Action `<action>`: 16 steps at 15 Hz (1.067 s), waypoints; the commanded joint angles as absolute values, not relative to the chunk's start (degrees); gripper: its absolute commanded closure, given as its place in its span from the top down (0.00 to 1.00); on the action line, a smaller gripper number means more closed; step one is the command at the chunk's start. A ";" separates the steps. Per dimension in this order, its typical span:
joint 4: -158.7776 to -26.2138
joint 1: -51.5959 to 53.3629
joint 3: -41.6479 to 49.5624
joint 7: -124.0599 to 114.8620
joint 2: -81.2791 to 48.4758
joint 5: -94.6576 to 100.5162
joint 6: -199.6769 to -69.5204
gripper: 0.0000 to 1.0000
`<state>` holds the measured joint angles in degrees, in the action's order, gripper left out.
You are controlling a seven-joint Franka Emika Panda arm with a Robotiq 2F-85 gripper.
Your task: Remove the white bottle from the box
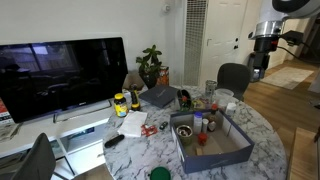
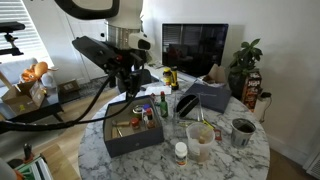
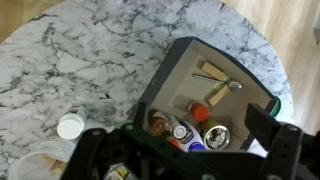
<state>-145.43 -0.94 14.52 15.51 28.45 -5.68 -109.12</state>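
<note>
The box is a shallow tray with dark walls on the marble table, seen in both exterior views. Inside it, in the wrist view, a white bottle with a blue cap stands among a brown bottle, an orange-capped container and a round tin. A wooden stick and a spoon lie at the far end. My gripper hangs above the box with its fingers wide apart and empty. It also shows in both exterior views.
Outside the box a small white container stands by a clear cup. A dark bowl, a yellow jar, a grey box, a plant and a TV surround the table.
</note>
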 commanded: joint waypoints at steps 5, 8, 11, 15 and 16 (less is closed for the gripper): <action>-145.62 1.32 10.42 18.43 24.54 -9.24 -115.73 1.00; -144.85 3.09 4.36 16.16 19.79 -5.45 -126.59 1.00; -141.93 2.65 0.68 12.58 12.24 -0.75 -133.90 1.00; -139.23 3.84 -2.80 11.52 3.10 4.31 -131.08 1.00; -137.99 4.27 -2.36 14.87 1.54 1.30 -128.13 1.00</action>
